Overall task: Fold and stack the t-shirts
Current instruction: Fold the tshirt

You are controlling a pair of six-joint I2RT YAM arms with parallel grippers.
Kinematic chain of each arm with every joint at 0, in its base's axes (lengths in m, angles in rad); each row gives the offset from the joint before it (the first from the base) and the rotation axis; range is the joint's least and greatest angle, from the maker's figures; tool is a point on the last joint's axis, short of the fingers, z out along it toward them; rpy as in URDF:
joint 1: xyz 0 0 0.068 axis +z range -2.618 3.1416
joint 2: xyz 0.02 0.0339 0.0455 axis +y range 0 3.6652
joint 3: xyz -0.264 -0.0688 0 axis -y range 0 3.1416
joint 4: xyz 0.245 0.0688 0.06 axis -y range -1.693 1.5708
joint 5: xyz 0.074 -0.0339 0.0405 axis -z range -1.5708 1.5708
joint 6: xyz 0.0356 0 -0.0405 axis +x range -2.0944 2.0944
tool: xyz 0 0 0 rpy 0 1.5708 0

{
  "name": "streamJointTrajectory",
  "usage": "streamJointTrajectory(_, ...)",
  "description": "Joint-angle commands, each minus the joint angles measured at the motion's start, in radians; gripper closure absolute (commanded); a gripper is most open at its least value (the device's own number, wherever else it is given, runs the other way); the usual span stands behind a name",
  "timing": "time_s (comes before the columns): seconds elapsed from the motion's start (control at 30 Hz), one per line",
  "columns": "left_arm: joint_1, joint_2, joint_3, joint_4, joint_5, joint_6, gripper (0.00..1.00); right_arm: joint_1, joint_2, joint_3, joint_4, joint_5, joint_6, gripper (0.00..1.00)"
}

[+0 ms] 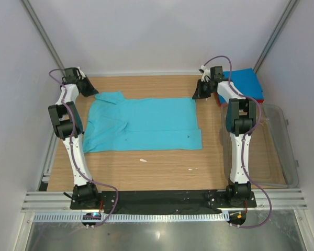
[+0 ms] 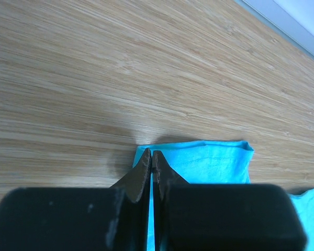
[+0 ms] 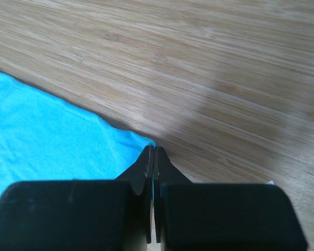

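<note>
Left gripper (image 2: 152, 157) at ten o'clock and right gripper (image 3: 154, 152) at two each pinch tight on a corner of the soft, flat turquoise t-shirt (image 1: 146, 123).

Both arms reached forward from their bases at the near edge, elbows raised and forearms sloping down toward the far side. The left arm (image 1: 69, 128) leaned slightly outward to the left, its wrist turned inward so that the left gripper (image 2: 152, 153) pointed low over the surface. Its black fingers (image 2: 140, 178) were pressed together, pinching a sliver of the turquoise t-shirt (image 1: 146, 123) at one corner. The right arm (image 1: 239, 130) stood nearly straight ahead, its wrist bent inward to the left. The right gripper (image 3: 154, 149) was also closed, fingertips meeting on the tip of another corner of the same shirt.
</note>
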Motion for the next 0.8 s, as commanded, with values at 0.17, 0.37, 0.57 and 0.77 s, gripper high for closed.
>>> streamJointTrajectory(0.17, 0.002, -0.157, -0.022, 0.038, -0.010, 0.015, 1.00, 0.002, -0.104, -0.085, 0.151, 0.053, -0.014, 0.99)
streamJointTrajectory(0.37, 0.003, -0.270, -0.134, 0.053, -0.044, 0.043, 1.00, 0.004, -0.230, -0.237, 0.258, 0.065, -0.066, 0.99)
streamJointTrajectory(0.57, 0.009, -0.375, -0.269, 0.093, -0.073, 0.052, 1.00, 0.004, -0.340, -0.389, 0.392, 0.087, -0.079, 0.99)
streamJointTrajectory(0.77, 0.032, -0.453, -0.323, 0.093, -0.097, 0.046, 1.00, 0.002, -0.437, -0.572, 0.595, 0.100, -0.083, 0.99)
